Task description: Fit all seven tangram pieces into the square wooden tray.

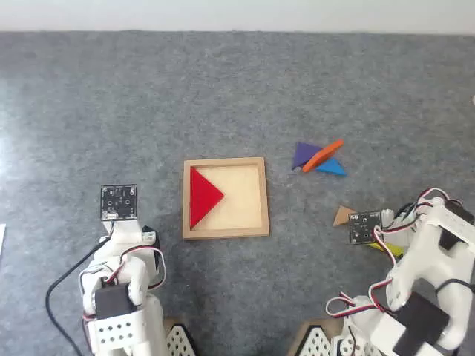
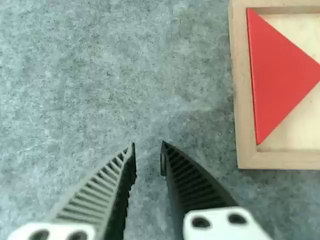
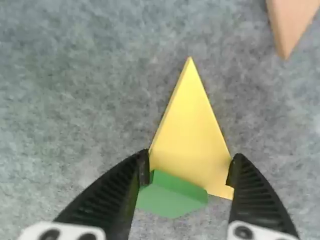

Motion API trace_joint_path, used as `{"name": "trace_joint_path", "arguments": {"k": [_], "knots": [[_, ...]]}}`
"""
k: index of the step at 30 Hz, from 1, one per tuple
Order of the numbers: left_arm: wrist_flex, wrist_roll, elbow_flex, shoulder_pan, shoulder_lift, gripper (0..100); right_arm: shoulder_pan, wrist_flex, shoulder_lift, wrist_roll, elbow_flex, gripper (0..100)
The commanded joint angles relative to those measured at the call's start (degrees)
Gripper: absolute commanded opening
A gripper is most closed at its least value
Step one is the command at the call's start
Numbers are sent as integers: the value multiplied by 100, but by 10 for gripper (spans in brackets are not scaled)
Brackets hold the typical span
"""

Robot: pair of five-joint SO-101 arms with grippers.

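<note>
Right wrist view is showing what the arm is largely covering in the high view: yellow triangle (image 3: pixel 190 135) and green piece (image 3: pixel 171 194) lying touching on the grey mat (image 1: pixel 111 96). Right gripper (image 3: pixel 189 159) jaws are standing spread either side of the triangle's wide end; contact unclear.

Left gripper (image 2: pixel 147 147) is hovering beside the tray (image 1: pixel 225 160), jaws slightly apart, holding nothing.

Counting seven pieces:
- red triangle (image 1: pixel 202 196) lying in the tray
- purple (image 1: pixel 303 153), orange (image 1: pixel 323 156) and blue (image 1: pixel 332 167) overlapping
- tan triangle (image 1: pixel 343 216) lying alone
</note>
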Motion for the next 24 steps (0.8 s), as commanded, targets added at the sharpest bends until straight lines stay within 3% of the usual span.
{"name": "trace_joint_path", "arguments": {"k": [1,11,19,24], "knots": [[18,-9,-66,0,-105,82,224,-84,-268,457,-9,310],[18,-9,-66,0,-105,82,778,-198,-207,1336,9,322],[18,-9,-66,0,-105,82,646,-1895,-233,1451,1222,383],[18,-9,-66,0,-105,82,382,-2044,-259,1442,1398,384]]}}
